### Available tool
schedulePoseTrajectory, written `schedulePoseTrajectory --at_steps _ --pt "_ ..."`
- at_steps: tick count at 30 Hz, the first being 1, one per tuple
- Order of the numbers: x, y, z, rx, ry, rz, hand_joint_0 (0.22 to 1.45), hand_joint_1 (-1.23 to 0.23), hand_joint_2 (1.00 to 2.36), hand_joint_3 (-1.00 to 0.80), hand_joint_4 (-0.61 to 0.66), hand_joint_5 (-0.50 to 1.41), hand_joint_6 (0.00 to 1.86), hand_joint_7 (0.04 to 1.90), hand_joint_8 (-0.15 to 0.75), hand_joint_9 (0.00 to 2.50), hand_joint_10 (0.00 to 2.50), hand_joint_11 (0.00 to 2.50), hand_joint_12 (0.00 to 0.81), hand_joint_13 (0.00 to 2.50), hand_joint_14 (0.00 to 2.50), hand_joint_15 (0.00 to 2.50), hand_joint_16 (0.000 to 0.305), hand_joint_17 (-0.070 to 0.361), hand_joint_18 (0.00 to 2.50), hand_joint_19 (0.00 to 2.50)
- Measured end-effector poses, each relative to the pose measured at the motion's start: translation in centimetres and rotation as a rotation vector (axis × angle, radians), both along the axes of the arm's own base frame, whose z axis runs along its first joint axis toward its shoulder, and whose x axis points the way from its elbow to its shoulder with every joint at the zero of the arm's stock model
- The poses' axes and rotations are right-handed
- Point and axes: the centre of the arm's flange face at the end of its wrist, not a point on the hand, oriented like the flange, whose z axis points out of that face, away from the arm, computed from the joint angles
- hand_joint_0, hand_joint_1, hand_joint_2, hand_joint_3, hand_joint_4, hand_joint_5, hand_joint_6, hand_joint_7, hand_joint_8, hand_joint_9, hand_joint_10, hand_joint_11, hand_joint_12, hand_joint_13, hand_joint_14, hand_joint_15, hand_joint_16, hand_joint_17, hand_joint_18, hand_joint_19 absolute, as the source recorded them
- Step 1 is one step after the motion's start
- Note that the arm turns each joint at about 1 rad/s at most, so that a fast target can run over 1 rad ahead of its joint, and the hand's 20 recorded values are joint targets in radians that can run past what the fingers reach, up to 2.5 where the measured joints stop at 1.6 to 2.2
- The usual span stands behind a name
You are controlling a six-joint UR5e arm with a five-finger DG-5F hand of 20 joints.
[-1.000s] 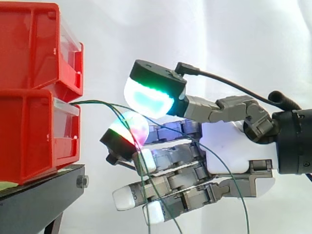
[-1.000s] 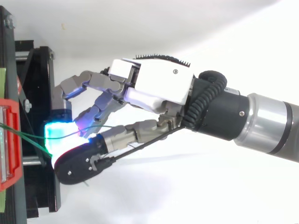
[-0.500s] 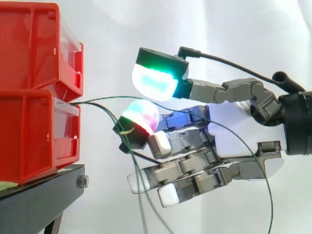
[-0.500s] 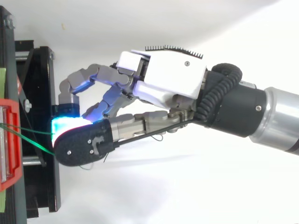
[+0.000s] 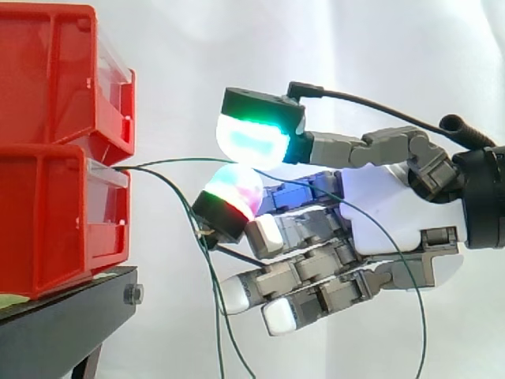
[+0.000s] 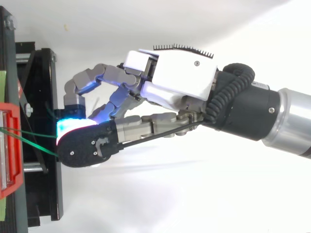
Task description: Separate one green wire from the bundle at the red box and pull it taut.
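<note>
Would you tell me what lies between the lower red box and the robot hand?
In the side view, thin green wires cross that gap from the lower red box to the robot hand, some drooping downward; the white curtain hangs behind.

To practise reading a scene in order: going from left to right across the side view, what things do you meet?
red bins → green wires coming out of the lower bin → hand
</note>
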Motion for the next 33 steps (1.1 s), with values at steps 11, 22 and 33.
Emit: schedulePoseTrajectory --at_steps 11,22,33 --pt "0.00 -0.02 0.01 -0.001 0.000 -0.001 0.53 -0.57 1.00 -0.44 0.15 -0.14 0.90 1.15 0.300 1.14 0.02 0.76 0.402 0.86 0.02 0.44 0.051 0.115 0.86 0.55" --pt "-0.01 -0.04 0.01 -0.002 0.000 -0.003 0.58 -0.61 1.01 -0.10 0.16 -0.12 0.90 1.26 0.338 1.18 0.02 0.74 0.441 0.90 0.02 0.44 0.059 0.132 0.95 0.50" --pt "-0.02 -0.03 -0.02 -0.003 0.002 -0.003 0.60 -0.75 1.01 -0.04 0.12 -0.12 0.91 1.26 0.335 1.14 0.02 0.79 0.430 0.89 0.02 0.46 0.057 0.128 0.92 0.49"
